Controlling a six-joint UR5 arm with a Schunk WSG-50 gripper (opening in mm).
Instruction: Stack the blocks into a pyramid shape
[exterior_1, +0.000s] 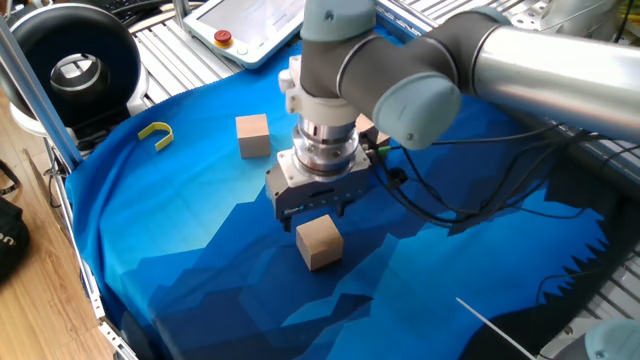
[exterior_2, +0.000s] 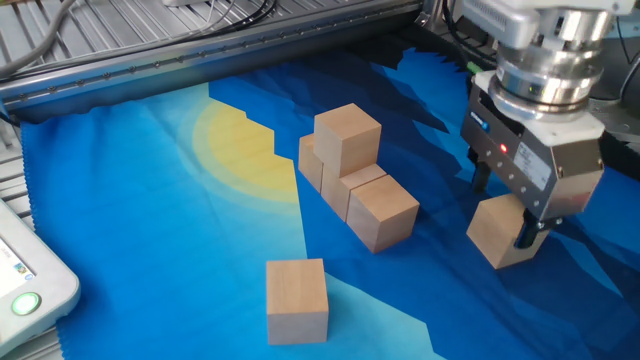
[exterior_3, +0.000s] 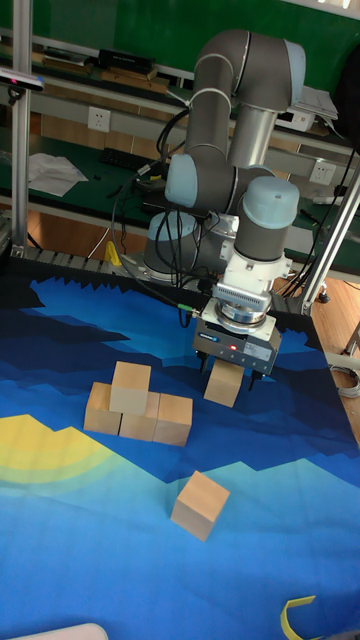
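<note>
**benchwatcher:** so where does it stand; the gripper (exterior_2: 518, 222) sits low over a lone block (exterior_2: 503, 232) on the blue cloth (exterior_2: 150, 200), and in the other fixed view the jaws are spread with one finger (exterior_2: 525, 232) down on each side of the cube; looks to me like they straddle it but haven't closed; not gripping anything as far as anyone can tell from here.

**ur5_tinkerer:** agreed, open and bracketing; the key thing is the block is directly under the jaws, basically between them, a cube so no long axis to worry about; it does sit turned a bit relative to the cloth edge, and the jaws seem turned to match; the pile (exterior_2: 350, 170) lies well apart, off to one side: a row on the cloth with one cube on top; the next move probably just needs a bit more lowering, a squeeze and a lift toward that pile.

**benchwatcher:** and the last spare block (exterior_2: 297, 300) sits alone near the front of the cloth; in one fixed view there's also a yellow hook (exterior_1: 156, 133) way off near the cloth edge; not part of this.

**ur5_tinkerer:** the hidden stuff: in one fixed view the arm covers the pile almost completely; the tall fixed view hides only the top edge of the target block behind the gripper body; whether the finger pads actually touch the cube's faces, can't tell; the back of the pile's row is hard to count too.
</note>
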